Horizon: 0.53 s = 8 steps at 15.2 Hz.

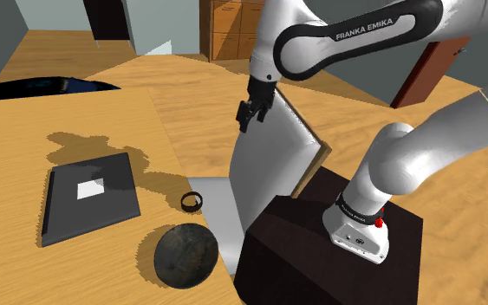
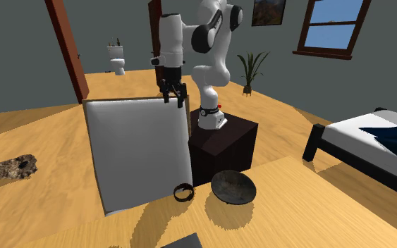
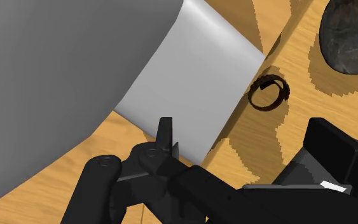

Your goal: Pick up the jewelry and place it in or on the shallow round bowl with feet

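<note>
Approach stage: the pincer [image 1: 250, 113], seemingly parted and empty, is poised high beside a white panel [image 1: 259, 169] — a descent onto the dark ring [image 1: 191, 202] near the bowl [image 1: 185, 254] is called for.

Jewelry [image 3: 268, 93] — a small dark band, ring-shaped and open in the middle, its rim looking twisted like rope in the wrist view. It lies flat on the wooden surface [image 1: 77, 121], nothing touching it. Bowl [image 1: 185, 255] — shallow, round, mottled dark grey-brown, sitting upright on the same surface; its feet are hidden beneath it. The band lies near the bowl but apart from it, outside the rim.
</note>
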Tool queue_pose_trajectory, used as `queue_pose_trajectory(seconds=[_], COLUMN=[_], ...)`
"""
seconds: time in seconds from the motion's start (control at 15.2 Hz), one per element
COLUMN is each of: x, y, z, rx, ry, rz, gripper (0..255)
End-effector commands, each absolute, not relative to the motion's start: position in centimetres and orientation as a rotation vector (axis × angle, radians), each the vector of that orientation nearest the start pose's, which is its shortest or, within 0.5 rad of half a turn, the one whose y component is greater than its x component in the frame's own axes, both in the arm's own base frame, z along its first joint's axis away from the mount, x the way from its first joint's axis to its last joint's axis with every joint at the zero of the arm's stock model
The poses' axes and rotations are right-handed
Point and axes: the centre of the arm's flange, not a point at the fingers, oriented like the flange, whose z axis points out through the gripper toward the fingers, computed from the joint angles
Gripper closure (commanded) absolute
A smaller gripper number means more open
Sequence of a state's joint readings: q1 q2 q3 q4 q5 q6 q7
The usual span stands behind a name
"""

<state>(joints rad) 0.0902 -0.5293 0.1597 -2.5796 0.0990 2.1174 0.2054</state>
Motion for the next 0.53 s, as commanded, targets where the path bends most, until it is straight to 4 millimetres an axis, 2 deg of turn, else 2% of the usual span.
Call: queue_pose_trajectory(seconds=[0.0,0.46], x=[38.4,41.4], y=[11.3,16.3], z=[42.0,34.9], rx=[-3.12,-3.12], ry=[0.036,0.034], rz=[-0.093,-0.079], gripper=[0,0])
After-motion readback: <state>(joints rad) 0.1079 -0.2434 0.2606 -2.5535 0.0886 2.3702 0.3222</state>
